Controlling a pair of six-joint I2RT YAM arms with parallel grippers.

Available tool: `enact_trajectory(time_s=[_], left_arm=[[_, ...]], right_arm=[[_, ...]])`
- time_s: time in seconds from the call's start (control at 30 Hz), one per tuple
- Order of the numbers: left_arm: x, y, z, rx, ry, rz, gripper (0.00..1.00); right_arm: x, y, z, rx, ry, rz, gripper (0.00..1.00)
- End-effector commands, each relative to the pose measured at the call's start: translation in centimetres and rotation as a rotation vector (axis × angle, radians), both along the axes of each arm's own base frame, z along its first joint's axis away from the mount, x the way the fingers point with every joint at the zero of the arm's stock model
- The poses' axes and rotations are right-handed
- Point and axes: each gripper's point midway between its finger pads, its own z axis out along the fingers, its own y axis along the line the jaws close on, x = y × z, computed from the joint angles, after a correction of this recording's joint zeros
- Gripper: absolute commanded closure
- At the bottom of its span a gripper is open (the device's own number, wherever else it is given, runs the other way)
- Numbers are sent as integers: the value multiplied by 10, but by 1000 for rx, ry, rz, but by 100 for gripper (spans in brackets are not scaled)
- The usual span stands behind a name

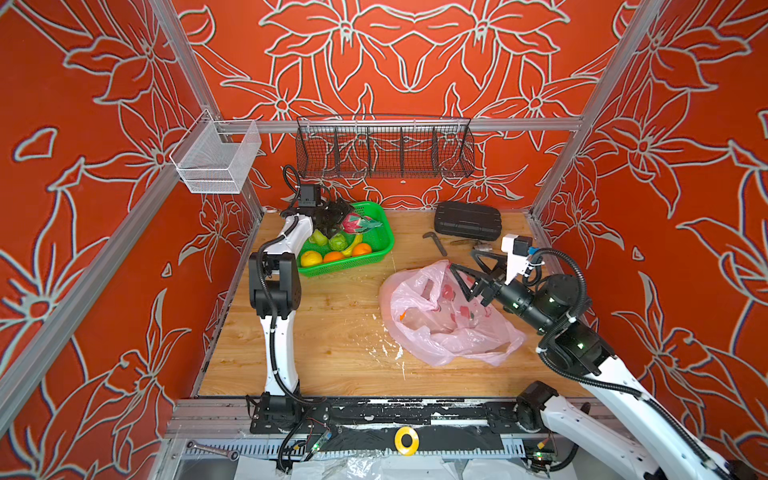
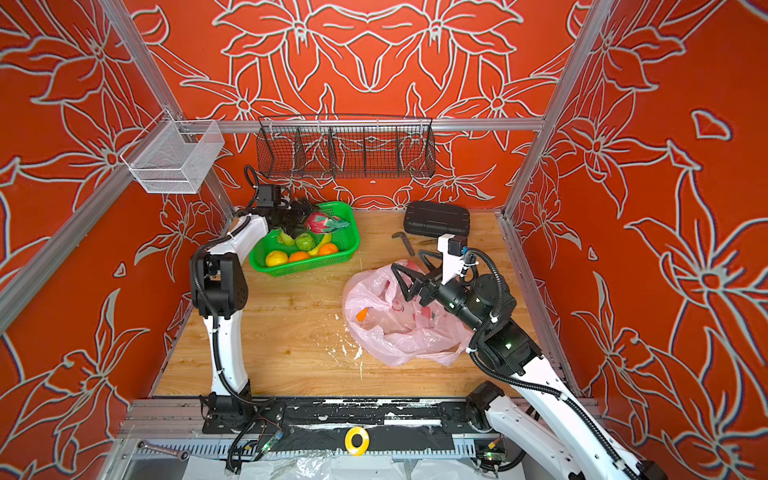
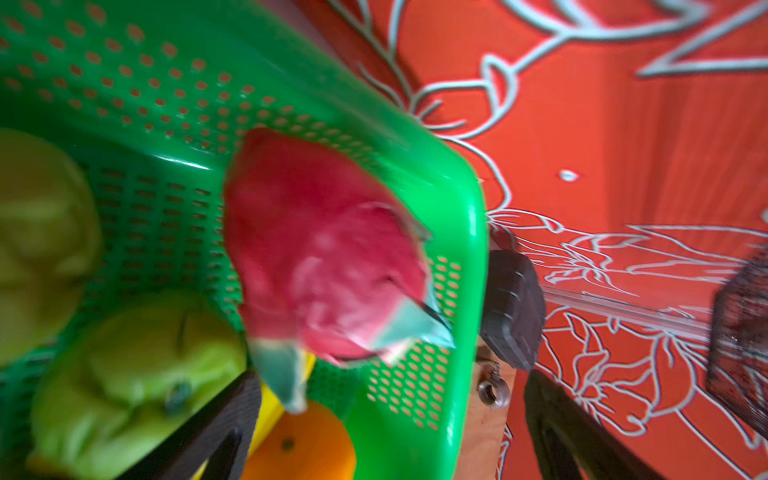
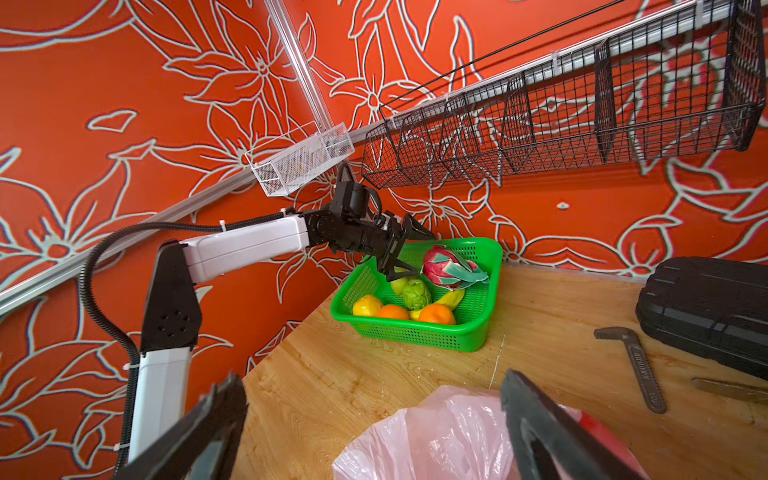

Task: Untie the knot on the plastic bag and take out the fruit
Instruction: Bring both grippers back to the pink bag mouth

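1. Spotted the plastic bag (image 1: 440, 328) slumped on the desk (image 1: 324, 340) toward the right edge, about midway between the near and far edges. All crumpled, with the mouth gaping.
2. Can make out a small orange bit (image 1: 402, 316) through the pink film, on the side facing the middle of the desk. Can't tell what it is exactly.
3. Found the rest of the fruit well apart from the bag, piled in a green basket (image 1: 345, 270) at the far left corner of the desk. Counted a dragon fruit (image 1: 357, 222) toward the basket's far right corner, oranges (image 1: 361, 248) and a lemon (image 1: 311, 258) along its near wall, green ones (image 1: 337, 241) in the middle, plus a banana (image 1: 352, 245).
4. Caught the left gripper (image 4: 420, 254) hanging over the far left part of the basket with its jaws spread wide, gripping nothing, lower finger just beside the dragon fruit.
5. Pretty blurry from the left wrist view, but can see the dragon fruit sitting ahead of the wide-apart fingers (image 3: 216, 419), not pinched.
6. Caught the right gripper (image 1: 462, 258) over the bag's far edge, jaws wide too and clamping nothing. Can't tell whether the lower finger brushes the plastic.
7. Noticed a black case (image 1: 467, 220) near the far right corner, with a bent metal tool (image 1: 437, 245) just in front of it.
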Motion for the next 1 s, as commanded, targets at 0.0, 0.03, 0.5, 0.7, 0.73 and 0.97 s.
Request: enact_trajectory(time_s=[0.0, 0.03, 0.5, 0.7, 0.73, 0.97], left_arm=[[-15, 0, 62, 13, -137, -16, 2], [-22, -1, 71, 4, -156, -18, 3], [-198, -79, 186, 157, -486, -195, 1], [-263, -144, 179, 401, -571, -442, 0], [-269, -153, 176, 429, -582, -483, 0], [-312, -212, 119, 661, -726, -922, 1]], right_arm=[[-3, -3, 2, 26, 5, -7, 3], [-3, -4, 2, 27, 7, -8, 3], [9, -7, -71, -147, 316, -72, 12], [9, -5, -118, -212, 507, -77, 19], [8, -5, -124, -214, 525, -77, 20], [7, -24, -173, -223, 664, -195, 29]])
